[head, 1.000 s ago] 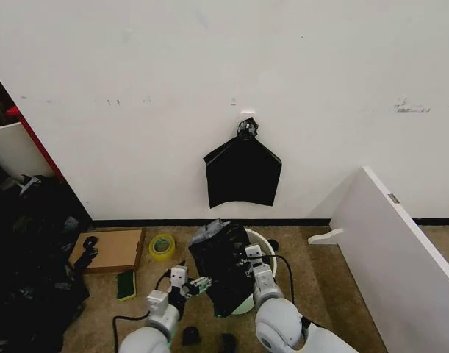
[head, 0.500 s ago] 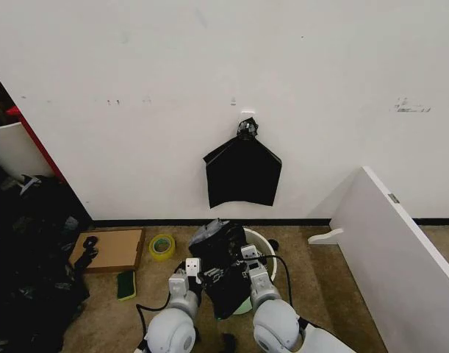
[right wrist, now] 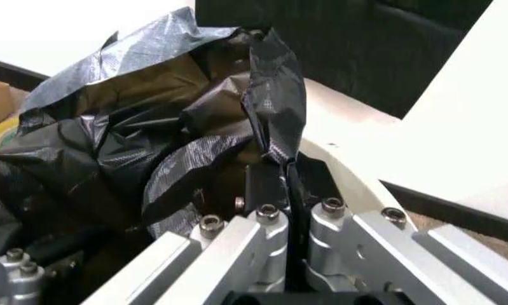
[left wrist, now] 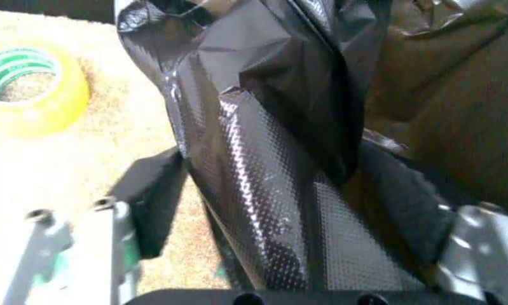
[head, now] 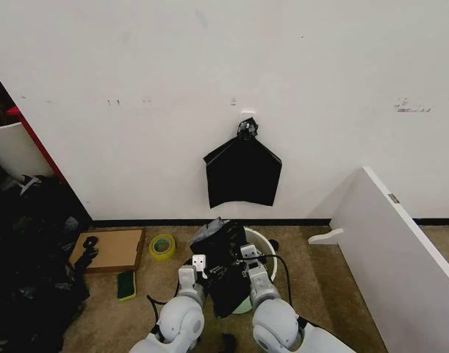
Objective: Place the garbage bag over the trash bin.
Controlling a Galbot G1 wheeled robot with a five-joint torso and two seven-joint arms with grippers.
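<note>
White wall, brown carpet floor (head: 312, 257). From the head: flat black bag (head: 242, 173) hangs on the wall, cardboard (head: 110, 250) and tape roll (head: 162, 245) to our left, white panel (head: 400, 250) to our right. The trash bin (head: 267, 246) sits by the wall with the garbage bag (head: 223, 265) bunched over its near-left side, rim not yet covered. Over the last second our left gripper (head: 204, 272) has come in from the left and now touches the bag, so both sides are engaged and we can likely spread the mouth. Left wrist: jaws wide, a fold of bag between them, not pinched. Right wrist: right gripper (right wrist: 286, 190) clamped on a bag edge at the bin.
</note>
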